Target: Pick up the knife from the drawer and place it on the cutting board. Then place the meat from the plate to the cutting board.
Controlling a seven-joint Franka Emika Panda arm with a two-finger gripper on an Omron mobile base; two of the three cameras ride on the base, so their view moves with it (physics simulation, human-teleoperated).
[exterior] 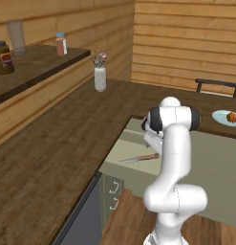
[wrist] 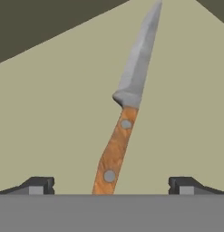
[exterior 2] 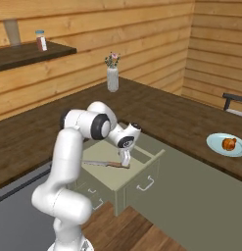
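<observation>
The knife (wrist: 127, 108) lies flat on the beige floor of the open drawer (wrist: 50, 127), silver blade pointing away and wooden handle toward the hand. My gripper (wrist: 112, 186) is open, with one fingertip on each side of the handle's end, just above it. From the right base view the gripper (exterior 2: 125, 163) points down into the drawer (exterior 2: 100, 175) over the knife (exterior 2: 105, 164). In the left base view the knife (exterior: 138, 159) lies just left of my arm. The meat (exterior 2: 229, 143) sits on the pale blue plate (exterior 2: 215, 145) at the far right of the counter. The cutting board is out of view.
A white vase with flowers (exterior 2: 112, 76) stands at the back of the dark wooden counter (exterior: 52, 143). A wall shelf (exterior: 38, 60) carries jars. Below the open drawer are cabinet fronts with small handles (exterior 2: 144, 184) and a grey panel (exterior: 86, 215).
</observation>
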